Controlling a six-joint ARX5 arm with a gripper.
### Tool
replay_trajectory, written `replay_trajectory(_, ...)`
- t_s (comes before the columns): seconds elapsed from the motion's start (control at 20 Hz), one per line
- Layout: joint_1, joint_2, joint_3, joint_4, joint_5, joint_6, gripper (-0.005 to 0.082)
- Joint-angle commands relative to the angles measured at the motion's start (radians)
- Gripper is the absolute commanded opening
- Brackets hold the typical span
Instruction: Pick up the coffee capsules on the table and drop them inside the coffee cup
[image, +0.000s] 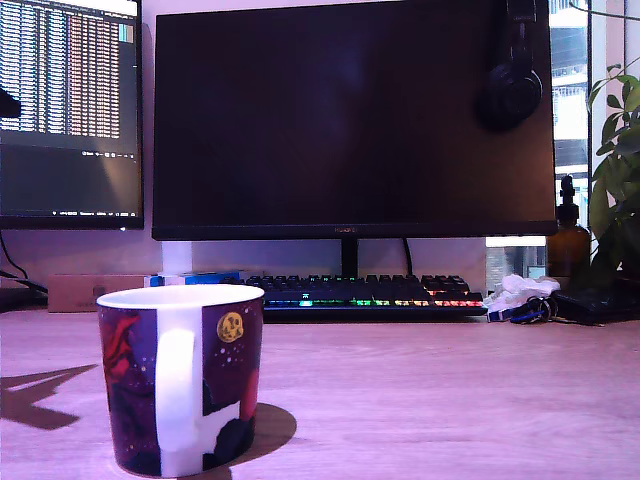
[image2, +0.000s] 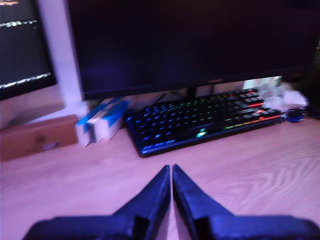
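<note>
The coffee cup (image: 181, 378), dark purple with red swirls, a gold moon disc and a white handle facing the camera, stands on the table (image: 430, 400) at the exterior view's lower left. No coffee capsules show in either view. My gripper (image2: 171, 169) appears only in the wrist view, its dark fingers (image2: 153, 197) pressed together at the tips with nothing between them, hovering over bare table (image2: 250, 170) in front of the keyboard. Only a small dark bit of the arm itself is in the exterior view; a shadow (image: 35, 395) lies on the table at that view's left.
A backlit keyboard (image: 365, 293) lies under a large dark monitor (image: 350, 120). A second screen (image: 68, 110) stands at the exterior view's left. White-blue boxes (image2: 100, 122) and a cardboard box (image2: 35, 137) sit beside the keyboard. Keys, tissue (image: 515, 295), a bottle (image: 568, 240) and a plant (image: 615, 170) are at the right.
</note>
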Motion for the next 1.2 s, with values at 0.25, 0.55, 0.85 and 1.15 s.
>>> replay_trajectory(0.25,0.003,0.005,-0.160,0.144,0.045,-0.003,-0.0019)
replay_trajectory(0.55,0.003,0.005,-0.244,0.177,0.053,-0.003,-0.0019)
replay_trajectory(0.85,0.003,0.006,-0.264,0.177,0.056,-0.002,-0.0019)
replay_trajectory(1.15,0.003,0.081,-0.264,0.132,0.056,0.084,-0.0018)
